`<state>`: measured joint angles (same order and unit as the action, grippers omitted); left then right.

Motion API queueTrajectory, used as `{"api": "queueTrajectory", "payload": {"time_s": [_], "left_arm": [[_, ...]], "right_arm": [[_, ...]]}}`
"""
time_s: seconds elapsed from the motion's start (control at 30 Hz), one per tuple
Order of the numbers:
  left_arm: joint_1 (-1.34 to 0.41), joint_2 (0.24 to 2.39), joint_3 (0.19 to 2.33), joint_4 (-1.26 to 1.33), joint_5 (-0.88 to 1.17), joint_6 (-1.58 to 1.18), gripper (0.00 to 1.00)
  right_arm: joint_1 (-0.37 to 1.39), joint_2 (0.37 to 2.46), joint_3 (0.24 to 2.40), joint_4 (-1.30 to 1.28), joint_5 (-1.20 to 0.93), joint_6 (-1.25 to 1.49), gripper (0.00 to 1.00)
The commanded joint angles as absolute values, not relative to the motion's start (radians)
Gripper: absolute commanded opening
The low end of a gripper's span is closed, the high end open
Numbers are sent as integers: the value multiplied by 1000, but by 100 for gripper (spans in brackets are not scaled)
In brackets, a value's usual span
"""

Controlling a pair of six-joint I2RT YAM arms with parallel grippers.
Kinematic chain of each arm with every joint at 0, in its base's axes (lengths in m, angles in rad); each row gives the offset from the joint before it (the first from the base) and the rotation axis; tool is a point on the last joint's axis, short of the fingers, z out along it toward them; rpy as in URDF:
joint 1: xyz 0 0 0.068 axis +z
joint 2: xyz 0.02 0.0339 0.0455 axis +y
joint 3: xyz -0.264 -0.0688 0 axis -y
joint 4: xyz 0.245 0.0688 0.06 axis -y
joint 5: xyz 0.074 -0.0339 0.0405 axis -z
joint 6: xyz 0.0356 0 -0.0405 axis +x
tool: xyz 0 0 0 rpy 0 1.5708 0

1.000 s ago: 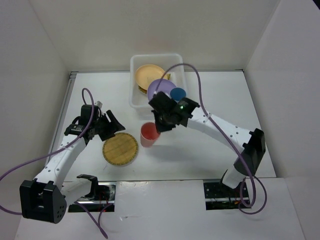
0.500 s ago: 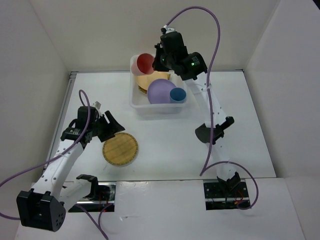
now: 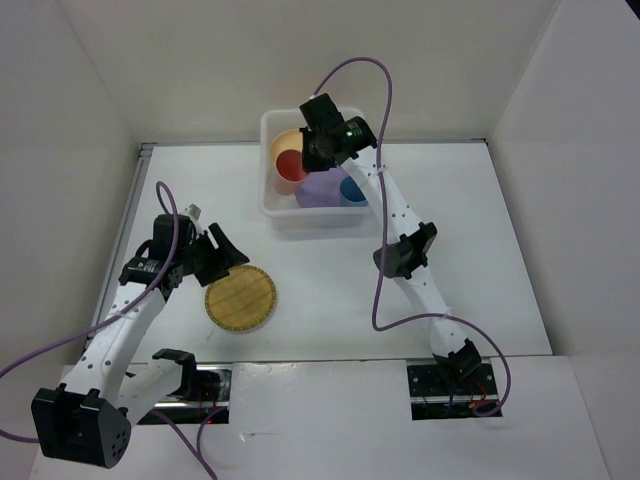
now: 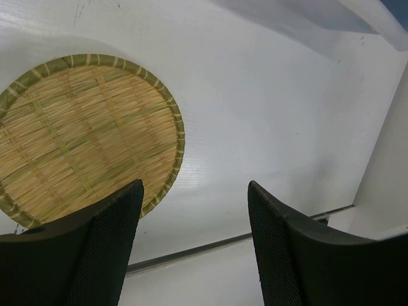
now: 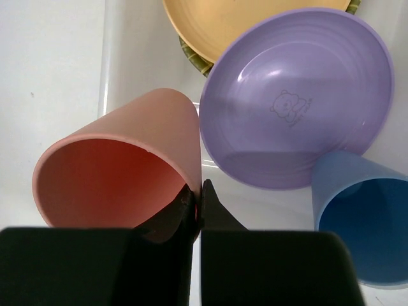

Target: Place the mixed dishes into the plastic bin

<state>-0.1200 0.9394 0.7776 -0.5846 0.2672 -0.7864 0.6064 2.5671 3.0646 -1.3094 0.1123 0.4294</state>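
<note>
The right gripper (image 5: 199, 191) is pinching the wall of the red cup (image 5: 121, 159), tilted over the bin (image 3: 268, 195), likely for release; the left gripper (image 4: 194, 186) is hovering open beside the woven plate (image 4: 83, 134).

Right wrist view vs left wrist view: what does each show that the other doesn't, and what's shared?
Only right wrist: right gripper shut on the red cup by its wall, over the plastic bin holding the lavender plate, blue cup and pale orange plate. Only left wrist: open left gripper above a woven plate lying on the table. Shared: the white table.
</note>
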Motion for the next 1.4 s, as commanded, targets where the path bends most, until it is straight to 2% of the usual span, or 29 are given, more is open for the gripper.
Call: {"api": "queueTrajectory", "payload": {"time_s": [0.0,0.73,0.93,1.03,1.07,1.2,1.37], "left_arm": [[-115,937,787,-583,290,-779,74],[-115,946,796,-583,310,-770,74],[-115,937,805,-583,310,-770,74],[-115,937,805,-583,319,-770,74],[-115,937,805,-583,319,-770,74],[-115,928,805,-583,319,-770,74],[-115,919,805,-592,319,-770,74]], "right_arm": [[614,2545,3099,-1299,101,437,0],[663,2583,2910,-1299,169,428,0],[672,2602,2910,-1299,169,428,10],[681,2602,2910,-1299,178,428,19],[681,2591,2910,-1299,178,428,26],[681,2570,2942,-1299,187,428,43],[690,2450,2967,-1299,209,439,47]]}}
